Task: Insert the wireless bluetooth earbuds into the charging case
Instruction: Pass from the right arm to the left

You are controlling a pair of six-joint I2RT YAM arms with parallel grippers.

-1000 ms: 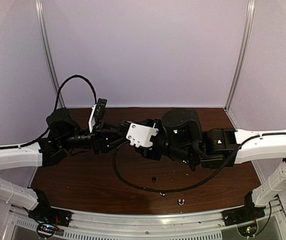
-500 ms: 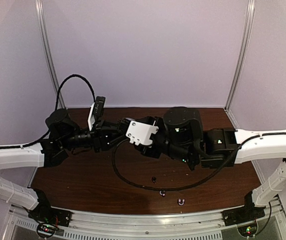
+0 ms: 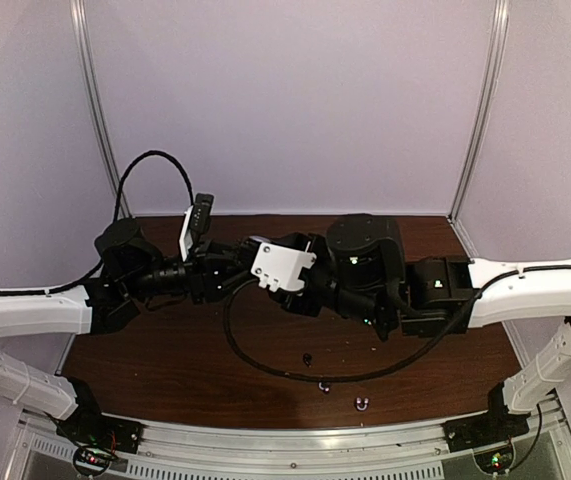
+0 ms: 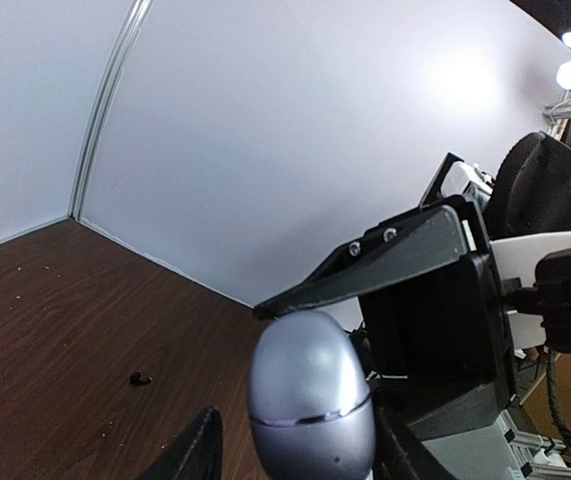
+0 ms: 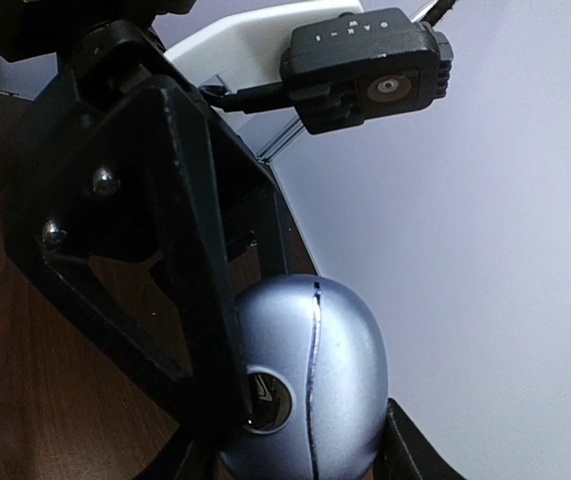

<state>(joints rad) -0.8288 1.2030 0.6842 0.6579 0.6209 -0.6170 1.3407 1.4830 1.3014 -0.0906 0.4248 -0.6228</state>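
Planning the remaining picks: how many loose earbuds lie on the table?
3: black bud farthest back, shiny bud just nearer, second shiny bud right of it at the near edge. Others may be hidden.

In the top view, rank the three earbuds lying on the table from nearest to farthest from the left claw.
1. The black earbud: nearest, on the table, toward the front and right of the left claw.
2. The shiny earbud: a little further front and right.
3. The second shiny earbud: farthest, rightmost and closest to the front edge.
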